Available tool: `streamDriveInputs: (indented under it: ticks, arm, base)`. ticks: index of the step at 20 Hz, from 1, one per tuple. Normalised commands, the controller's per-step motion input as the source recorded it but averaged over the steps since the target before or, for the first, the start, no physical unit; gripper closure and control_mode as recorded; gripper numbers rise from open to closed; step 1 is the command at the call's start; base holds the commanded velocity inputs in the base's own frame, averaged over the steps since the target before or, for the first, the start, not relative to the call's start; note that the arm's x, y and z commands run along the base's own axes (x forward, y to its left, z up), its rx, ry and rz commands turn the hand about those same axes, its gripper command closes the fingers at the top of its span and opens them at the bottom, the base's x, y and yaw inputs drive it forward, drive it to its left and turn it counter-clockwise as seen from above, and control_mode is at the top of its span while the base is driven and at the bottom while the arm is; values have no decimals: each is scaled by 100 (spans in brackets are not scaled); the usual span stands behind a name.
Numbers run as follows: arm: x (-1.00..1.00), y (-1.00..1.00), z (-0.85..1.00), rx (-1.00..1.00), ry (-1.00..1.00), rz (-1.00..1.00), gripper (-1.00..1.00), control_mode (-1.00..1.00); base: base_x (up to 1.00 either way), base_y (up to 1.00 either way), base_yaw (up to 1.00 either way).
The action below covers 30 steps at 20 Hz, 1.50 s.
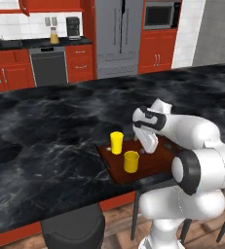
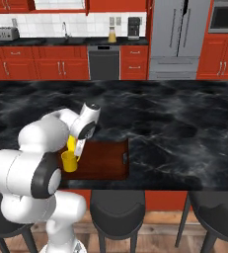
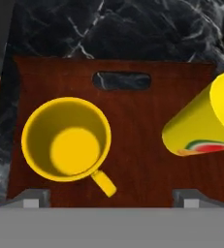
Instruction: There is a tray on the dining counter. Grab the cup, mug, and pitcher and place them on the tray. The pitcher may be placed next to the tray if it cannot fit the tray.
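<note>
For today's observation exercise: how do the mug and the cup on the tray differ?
The mug has a side handle; the cup has none. The mug is plain; the cup bears a red-and-green fruit mark. The mug is squatter and wider, the cup taller and slimmer. Both are yellow, upright and on the tray.

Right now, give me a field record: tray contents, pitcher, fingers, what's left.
tray: on the dining counter, near its front edge
mug: upright on tray, empty, handle toward the camera in the hand view
cup: upright on tray, beside the mug, apart from it
pitcher: on the far worktop by the coffee maker, not on the tray
fingers: open, above the tray, holding nothing
left to do: pitcher
</note>
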Motion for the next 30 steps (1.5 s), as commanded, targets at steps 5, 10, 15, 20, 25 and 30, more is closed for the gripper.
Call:
streamDriveInputs:
  ticks: [5,10,15,20,25,30]
  arm:
    - [-52,-18,44,-9,-3,0,-100,-100]
    - [-97,4,59,-2,-2,-7,-100,-100]
    - [-96,12,81,0,0,-17,-100,-100]
    - [-69,16,67,0,0,-36,-100,-100]
    - [-8,37,46,0,0,-50,-100,-100]
    - [0,31,39,2,1,-54,-100,-100]
  base:
    - [0,0,0]
    - [0,0,0]
    - [0,0,0]
    - [0,0,0]
    - [0,0,0]
    - [0,0,0]
